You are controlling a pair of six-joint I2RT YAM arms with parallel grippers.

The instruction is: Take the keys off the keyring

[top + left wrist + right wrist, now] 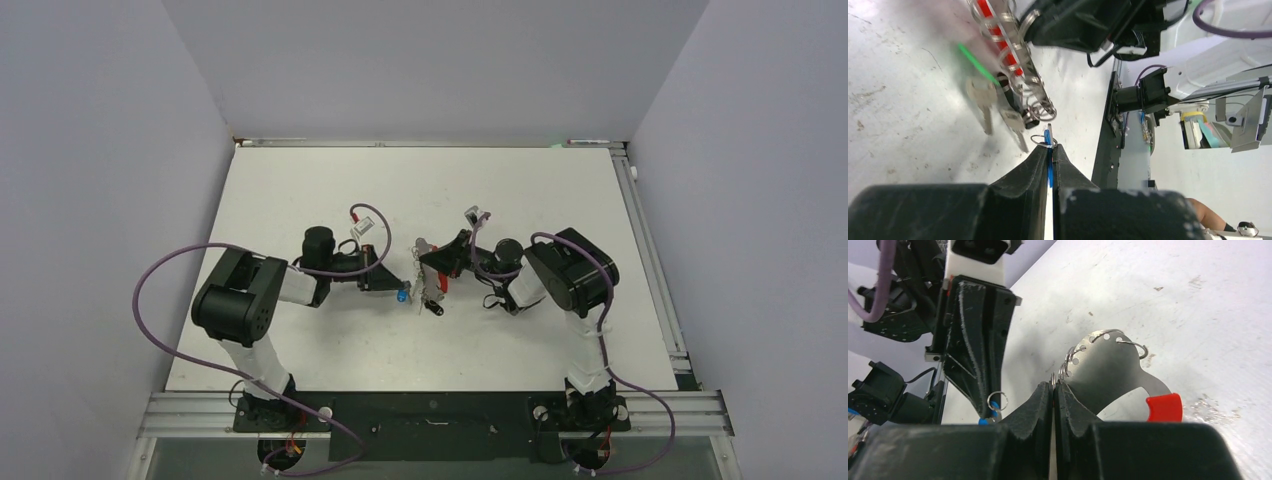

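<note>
**Evidently two pincers, one keyring, one key apart**

Both of the two arms met near the middle of the white table (300,200). The left gripper (1050,148) was pressed together on one blue-headed key (1049,169). That key carried one small silver split ring (1043,141), which poked out just past the fingertips. The ring sat just beside the keyring's lowest loops, and a gap showed between them in both wrist views.

The right gripper (1053,386) was likewise pressed shut, pinching the edge of the flat, curved grey metal keyring (1108,370). This plate had a row of holes along its rim and one bright red tab (1163,407) at its end. Several thin wire loops were threaded through those holes (they bunched near the fingers, so an exact count could not be made).

From the left wrist, two silvery metal keys (982,102) (1014,125) hung from the keyring, blades pointing toward the table. One green streak (975,61), blurred, lay beside the red part and was most likely the green-headed key. Whether the hanging keys touched the table could not be told.

From above, the keyring sat between the two grippers, which were close together, with the blue key on its left.
</note>
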